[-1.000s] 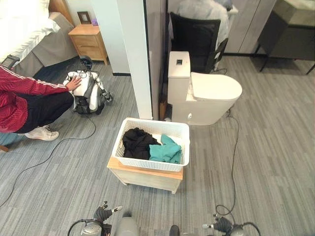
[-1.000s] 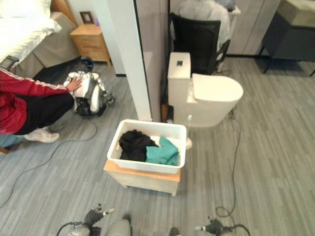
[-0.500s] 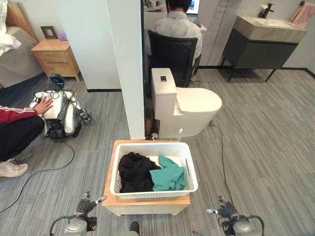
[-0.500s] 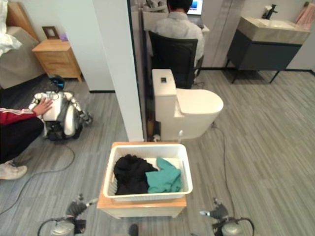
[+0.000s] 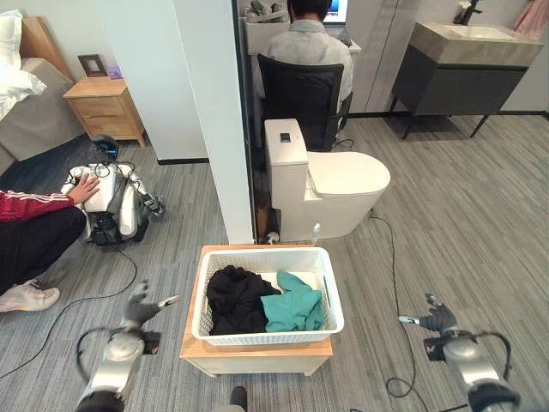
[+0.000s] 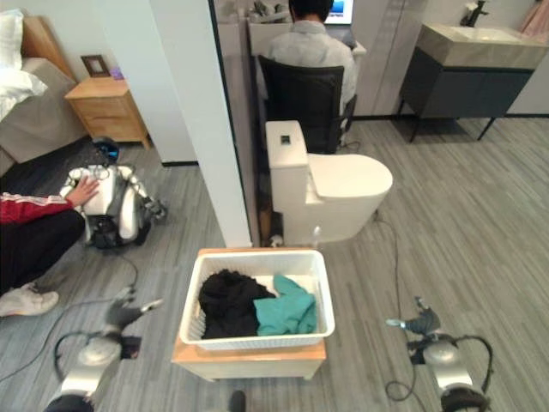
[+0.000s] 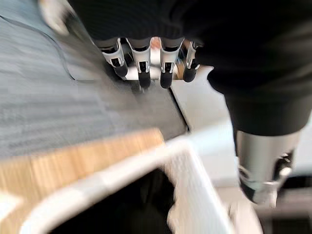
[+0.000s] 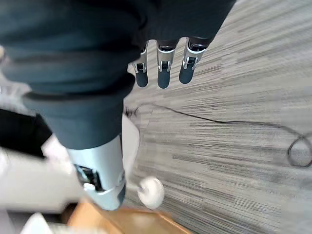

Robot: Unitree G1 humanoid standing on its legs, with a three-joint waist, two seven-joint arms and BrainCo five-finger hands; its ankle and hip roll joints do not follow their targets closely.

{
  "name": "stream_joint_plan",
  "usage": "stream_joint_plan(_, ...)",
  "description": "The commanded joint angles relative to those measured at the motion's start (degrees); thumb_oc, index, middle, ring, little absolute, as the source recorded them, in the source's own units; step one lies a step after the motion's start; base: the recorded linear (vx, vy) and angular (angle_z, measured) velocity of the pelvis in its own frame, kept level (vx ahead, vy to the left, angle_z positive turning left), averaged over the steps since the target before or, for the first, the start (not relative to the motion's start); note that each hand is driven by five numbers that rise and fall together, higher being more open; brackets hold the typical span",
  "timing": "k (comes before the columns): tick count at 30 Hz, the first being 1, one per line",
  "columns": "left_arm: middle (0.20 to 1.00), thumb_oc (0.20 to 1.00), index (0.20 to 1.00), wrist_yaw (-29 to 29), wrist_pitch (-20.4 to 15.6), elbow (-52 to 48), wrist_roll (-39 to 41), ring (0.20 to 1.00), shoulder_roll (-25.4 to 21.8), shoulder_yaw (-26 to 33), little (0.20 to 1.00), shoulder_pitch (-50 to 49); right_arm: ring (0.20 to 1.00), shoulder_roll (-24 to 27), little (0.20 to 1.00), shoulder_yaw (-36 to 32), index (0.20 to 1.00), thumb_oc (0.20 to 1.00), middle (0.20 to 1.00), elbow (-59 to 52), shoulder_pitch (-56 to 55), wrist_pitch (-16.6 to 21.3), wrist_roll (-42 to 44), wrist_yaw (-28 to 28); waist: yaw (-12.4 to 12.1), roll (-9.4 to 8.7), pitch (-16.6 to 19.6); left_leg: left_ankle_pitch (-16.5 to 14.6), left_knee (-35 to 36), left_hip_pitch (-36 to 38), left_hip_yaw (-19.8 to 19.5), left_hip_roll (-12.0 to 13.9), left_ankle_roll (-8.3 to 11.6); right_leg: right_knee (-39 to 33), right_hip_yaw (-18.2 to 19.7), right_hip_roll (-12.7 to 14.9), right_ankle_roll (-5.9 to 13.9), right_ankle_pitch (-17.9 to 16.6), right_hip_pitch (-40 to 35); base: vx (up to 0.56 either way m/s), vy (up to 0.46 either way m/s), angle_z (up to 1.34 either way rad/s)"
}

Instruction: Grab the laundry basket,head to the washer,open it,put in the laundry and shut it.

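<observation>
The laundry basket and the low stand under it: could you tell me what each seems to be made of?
The laundry basket looks like white moulded plastic, going by its perforated lattice walls and smooth rim. The low stand appears to be light wood or wood veneer, matte, with visible grain.

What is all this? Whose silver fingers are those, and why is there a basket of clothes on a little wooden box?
You are looking through a robot's cameras. Two cameras sit in its head like eyes and look down at the floor. Two more sit on its wrists, so you see its own silver fingers from very close. Its left hand and right hand are both open and hold nothing. Between them stands a white laundry basket on a low wooden stand. Inside lie black clothes and a teal garment. The robot is meant to pick the basket up. Behind it are a toilet, a person sitting on a chair, and another person touching a second small robot on the floor.
</observation>
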State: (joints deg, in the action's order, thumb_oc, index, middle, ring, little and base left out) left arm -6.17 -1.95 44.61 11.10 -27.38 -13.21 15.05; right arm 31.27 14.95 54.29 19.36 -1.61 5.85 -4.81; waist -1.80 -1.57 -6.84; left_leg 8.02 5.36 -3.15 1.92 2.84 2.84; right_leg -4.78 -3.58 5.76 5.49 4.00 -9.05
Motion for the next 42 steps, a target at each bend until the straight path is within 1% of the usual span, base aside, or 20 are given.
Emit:
stream_joint_plan(1, 1.000, 1.000, 1.000, -1.3, 0.7, 8.5, 3.0, 1.000, 1.3, -0.5, 1.000, 13.4, 1.000, 2.6, 1.000, 2.7, 1.000, 1.000, 1.000, 1.8, 12.5, -0.5, -1.2, -0.6, -1.4, 1.25, -6.2, -4.2, -1.7, 1.0, -1.4, 2.9, 1.28, 2.5, -0.5, 2.5, 1.95, -5.6, 7.1, -0.26, -0.019, 0.03)
stream_joint_plan(2, 1.000, 1.000, 1.000, -2.3, 1.3, 18.2, 4.2, 1.000, 2.3, -3.5, 1.000, 21.7, 1.000, 0.6, 1.000, 5.7, 1.000, 1.000, 1.000, 6.3, 18.1, -1.0, 1.3, -0.5, -1.3, 1.17, -8.3, -3.4, -2.4, -1.1, -1.6, 3.0, 1.49, 3.1, -0.5, 2.3, 1.85, -6.3, 9.0, -0.31, -0.026, 0.04)
stream_joint_plan(3, 1.000, 1.000, 1.000, -2.3, 1.3, 24.7, 5.1, 1.000, 2.8, -4.2, 1.000, 25.4, 1.000, -0.6, 1.000, 6.5, 1.000, 1.000, 1.000, 8.6, 20.2, -0.9, 3.5, -0.3, -1.2, 1.04, -9.2, -3.1, -2.7, -2.1, -1.8, 3.1, 1.59, 3.4, -0.5, 2.2, 1.82, -6.5, 9.9, -0.27, -0.036, 0.11)
stream_joint_plan(4, 1.000, 1.000, 1.000, -3.1, 1.0, 31.5, 7.5, 1.000, 1.7, -4.8, 1.000, 31.2, 1.000, -2.6, 1.000, 7.6, 1.000, 1.000, 1.000, 12.0, 22.7, -0.4, 8.9, 0.0, -1.3, 0.77, -10.8, -2.6, -3.1, -3.4, -2.1, 3.2, 1.76, 3.7, -0.5, 2.1, 1.87, -6.9, 11.1, -0.13, -0.027, 0.05)
stream_joint_plan(5, 1.000, 1.000, 1.000, -3.0, 0.9, 31.6, 7.5, 1.000, 1.7, -4.8, 1.000, 31.4, 1.000, -2.6, 1.000, 7.6, 1.000, 1.000, 1.000, 12.2, 22.9, -0.4, 9.0, 0.1, -1.3, 0.75, -10.8, -2.6, -3.2, -3.5, -2.2, 3.2, 1.76, 3.8, -0.6, 2.1, 1.87, -6.9, 11.2, -0.13, -0.034, 0.07)
stream_joint_plan(6, 1.000, 1.000, 1.000, -3.8, 0.7, 33.7, 8.9, 1.000, 0.1, -5.9, 1.000, 35.4, 1.000, -3.3, 1.000, 8.7, 1.000, 1.000, 1.000, 14.3, 24.5, 0.2, 12.8, 0.1, -1.7, 0.64, -11.8, -2.0, -3.2, -4.5, -2.3, 3.3, 1.86, 3.9, -0.7, 1.9, 1.87, -7.2, 12.3, -0.07, -0.015, 0.00)
stream_joint_plan(7, 1.000, 1.000, 1.000, -4.1, 0.5, 34.1, 9.6, 1.000, -0.3, -6.5, 1.000, 37.5, 1.000, -3.8, 1.000, 9.1, 1.000, 1.000, 1.000, 15.1, 25.4, 0.4, 14.7, 0.1, -1.8, 0.64, -12.4, -1.5, -3.1, -5.1, -2.4, 3.4, 1.97, 4.0, -0.9, 1.8, 1.86, -7.4, 12.9, -0.10, -0.018, 0.08)
stream_joint_plan(9, 1.000, 1.000, 1.000, -4.0, 0.4, 34.6, 10.2, 1.000, -0.9, -7.1, 1.000, 39.3, 1.000, -3.7, 1.000, 9.5, 1.000, 1.000, 1.000, 15.7, 26.5, 0.6, 16.0, 0.0, -1.9, 0.60, -12.9, -1.2, -3.0, -5.8, -2.6, 3.5, 2.03, 4.2, -1.0, 1.8, 1.80, -7.6, 13.6, -0.06, -0.008, 0.13)
stream_joint_plan(10, 1.000, 1.000, 1.000, -4.2, 0.3, 34.4, 11.0, 1.000, -1.7, -8.0, 1.000, 42.2, 1.000, -3.6, 1.000, 10.4, 1.000, 1.000, 1.000, 16.9, 27.9, 0.6, 17.3, 0.0, -2.2, 0.54, -13.8, -0.6, -2.8, -6.9, -2.8, 3.4, 2.20, 4.1, -1.3, 1.8, 1.85, -8.0, 14.5, -0.06, -0.012, 0.10)
stream_joint_plan(13, 1.000, 1.000, 1.000, -5.1, -0.1, 32.8, 11.7, 1.000, -2.6, -8.8, 1.000, 44.2, 1.000, -3.8, 1.000, 10.6, 1.000, 1.000, 1.000, 17.0, 28.4, 0.8, 18.9, -0.6, -2.6, 0.57, -14.7, -0.2, -2.7, -8.0, -3.0, 3.4, 2.39, 3.8, -1.8, 1.9, 1.95, -8.6, 15.2, -0.05, -0.005, 0.08)
stream_joint_plan(18, 1.000, 1.000, 1.000, -5.3, -0.6, 29.5, 11.0, 1.000, -2.4, -10.6, 1.000, 44.7, 1.000, -4.4, 1.000, 10.5, 1.000, 1.000, 1.000, 16.1, 27.2, 1.3, 20.6, -0.9, -2.9, 0.60, -15.4, 0.0, -2.6, -9.1, -3.2, 3.2, 2.41, 3.2, -2.2, 1.9, 1.99, -8.9, 15.8, -0.04, 0.001, 0.09)
stream_joint_plan(19, 1.000, 1.000, 1.000, -4.6, -0.4, 27.4, 10.5, 1.000, -1.5, -12.8, 1.000, 44.7, 1.000, -4.0, 1.000, 10.5, 1.000, 1.000, 1.000, 15.3, 27.3, 1.4, 21.2, -1.2, -3.0, 0.80, -16.0, 0.1, -2.3, -9.5, -3.4, 3.0, 2.37, 3.4, -2.3, 2.0, 2.05, -9.0, 16.5, -0.07, 0.037, 0.09)
stream_joint_plan(21, 1.000, 1.000, 1.000, -3.9, 0.1, 28.3, 10.7, 1.000, -0.8, -14.0, 1.000, 45.5, 1.000, -3.2, 1.000, 11.0, 1.000, 1.000, 1.000, 14.3, 29.1, 1.3, 21.9, -1.7, -2.5, 0.92, -16.5, 0.3, -1.7, -9.3, -3.1, 2.9, 2.38, 3.2, -2.3, 2.1, 2.19, -9.3, 16.7, -0.04, 0.055, 0.02)
stream_joint_plan(26, 1.000, 1.000, 1.000, -2.9, 0.8, 30.8, 10.6, 1.000, -1.0, -15.7, 1.000, 46.8, 1.000, -2.4, 1.000, 11.4, 1.000, 1.000, 1.000, 12.0, 31.6, 1.8, 24.2, -2.4, -1.9, 0.63, -16.4, 0.0, -1.4, -8.7, -2.4, 3.0, 2.13, 3.1, -1.9, 2.2, 2.41, -9.5, 16.8, -0.01, 0.016, 0.00)
stream_joint_plan(29, 1.000, 1.000, 1.000, -2.4, 1.0, 32.1, 10.5, 1.000, -1.3, -16.0, 1.000, 46.0, 1.000, -1.1, 1.000, 11.4, 1.000, 1.000, 1.000, 7.9, 30.8, 2.0, 24.4, -2.9, -1.0, 0.09, -15.4, -0.3, -1.1, -7.9, -1.8, 3.2, 2.14, 2.9, -1.8, 2.2, 2.48, -9.4, 16.2, 0.02, 0.024, -0.02)
stream_joint_plan(32, 1.000, 1.000, 1.000, -1.2, 1.7, 34.5, 10.1, 1.000, -1.4, -16.2, 1.000, 45.1, 1.000, -0.4, 1.000, 11.4, 1.000, 1.000, 1.000, 7.4, 29.4, 1.2, 23.6, -1.8, -0.2, -0.52, -14.6, -0.9, -1.1, -6.8, -1.2, 3.5, 2.05, 3.1, -1.3, 2.0, 2.58, -9.2, 15.9, 0.04, 0.032, -0.06)
stream_joint_plan(33, 1.000, 1.000, 1.000, -0.4, 2.0, 36.0, 10.4, 1.000, -1.5, -16.1, 1.000, 45.0, 1.000, -0.4, 1.000, 11.3, 1.000, 1.000, 1.000, 7.6, 29.0, 0.9, 23.7, -1.2, 0.2, -0.92, -14.3, -1.3, -1.1, -6.0, -0.7, 3.6, 1.95, 3.3, -0.8, 1.9, 2.65, -9.2, 15.7, 0.04, 0.034, -0.17)
stream_joint_plan(36, 1.000, 1.000, 1.000, 0.0, 2.2, 37.4, 10.5, 1.000, -1.6, -15.9, 1.000, 45.2, 1.000, -0.6, 1.000, 11.4, 1.000, 1.000, 1.000, 8.4, 29.3, 0.8, 23.6, -0.7, 0.3, -1.25, -14.2, -1.7, -1.1, -5.2, -0.3, 3.8, 1.83, 3.5, -0.2, 1.7, 2.70, -9.1, 15.7, 0.02, 0.026, -0.31)
stream_joint_plan(40, 1.000, 1.000, 1.000, 0.2, 3.0, 41.9, 9.7, 1.000, -3.0, -14.8, 1.000, 46.5, 1.000, -2.3, 1.000, 12.7, 1.000, 1.000, 1.000, 11.2, 33.3, 0.3, 24.4, -0.3, 0.5, -1.96, -13.9, -2.2, -0.9, -3.7, 0.9, 4.1, 1.64, 3.5, 0.7, 1.3, 2.62, -9.1, 15.4, 0.01, 0.025, -0.27)
stream_joint_plan(42, 1.000, 1.000, 1.000, 0.1, 3.2, 42.3, 9.6, 1.000, -3.3, -14.7, 1.000, 46.8, 1.000, -2.7, 1.000, 13.3, 1.000, 1.000, 1.000, 11.4, 34.5, 0.2, 24.5, -0.2, 0.5, -2.04, -13.9, -2.3, -0.9, -3.6, 0.9, 4.1, 1.65, 3.4, 0.8, 1.3, 2.60, -9.1, 15.4, 0.00, 0.007, -0.21)
